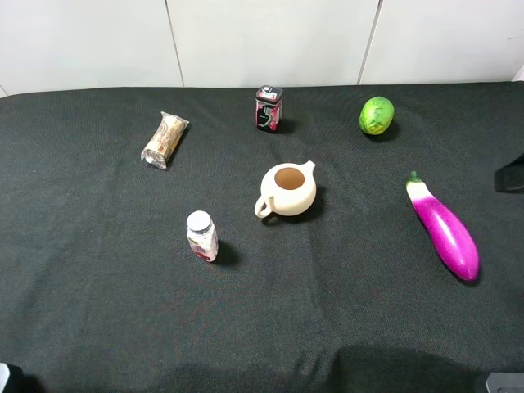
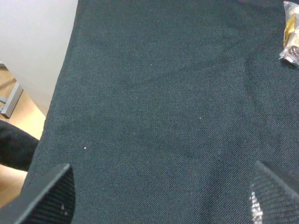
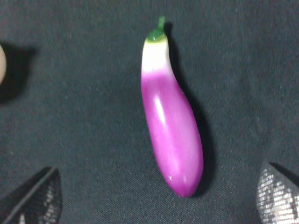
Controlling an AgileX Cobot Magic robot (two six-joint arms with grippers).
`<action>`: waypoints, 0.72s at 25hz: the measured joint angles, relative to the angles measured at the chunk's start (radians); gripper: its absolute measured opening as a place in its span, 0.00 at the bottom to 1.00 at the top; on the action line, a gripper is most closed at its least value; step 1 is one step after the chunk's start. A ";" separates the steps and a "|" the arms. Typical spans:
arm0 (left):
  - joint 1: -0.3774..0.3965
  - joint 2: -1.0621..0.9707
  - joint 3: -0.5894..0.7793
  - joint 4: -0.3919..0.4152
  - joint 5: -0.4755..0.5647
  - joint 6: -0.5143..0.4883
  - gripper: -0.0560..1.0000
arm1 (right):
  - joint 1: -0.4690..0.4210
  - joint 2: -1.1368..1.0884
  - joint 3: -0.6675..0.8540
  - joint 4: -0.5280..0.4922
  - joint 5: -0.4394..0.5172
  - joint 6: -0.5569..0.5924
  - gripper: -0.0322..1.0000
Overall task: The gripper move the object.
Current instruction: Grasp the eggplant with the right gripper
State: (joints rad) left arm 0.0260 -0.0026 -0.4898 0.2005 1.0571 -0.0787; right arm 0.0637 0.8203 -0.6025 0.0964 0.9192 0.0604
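The object, a glossy magenta-purple eggplant [image 1: 444,230] with a white neck and green stem, lies on the black cloth at the right, stem pointing to the back. In the right wrist view the eggplant [image 3: 170,126] lies lengthwise between my right gripper's [image 3: 159,186] wide-open fingers, which do not touch it. In the high view only a black part of the right arm [image 1: 509,173] shows at the right edge. My left gripper [image 2: 163,191] is open and empty over bare cloth near the table's left edge.
A cream teapot [image 1: 287,189] stands mid-table, with a small white-capped bottle [image 1: 201,236] in front of it to the left. A wrapped snack [image 1: 164,140], a dark can [image 1: 268,108] and a round green fruit [image 1: 377,115] lie at the back.
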 joint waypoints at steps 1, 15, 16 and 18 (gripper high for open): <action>0.000 0.000 0.000 0.000 0.000 0.000 0.80 | 0.000 0.025 0.000 0.000 -0.001 -0.001 0.64; 0.000 0.000 0.000 0.000 0.000 0.000 0.80 | 0.031 0.304 -0.059 0.017 -0.041 -0.041 0.64; 0.000 0.000 0.000 0.000 0.000 0.000 0.80 | 0.039 0.319 -0.059 0.017 -0.054 -0.041 0.64; 0.000 0.000 0.000 0.000 0.000 0.000 0.80 | 0.053 0.349 -0.059 0.017 -0.065 -0.040 0.64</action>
State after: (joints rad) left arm 0.0260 -0.0026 -0.4898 0.2005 1.0571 -0.0787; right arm 0.1170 1.1692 -0.6614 0.1135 0.8545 0.0204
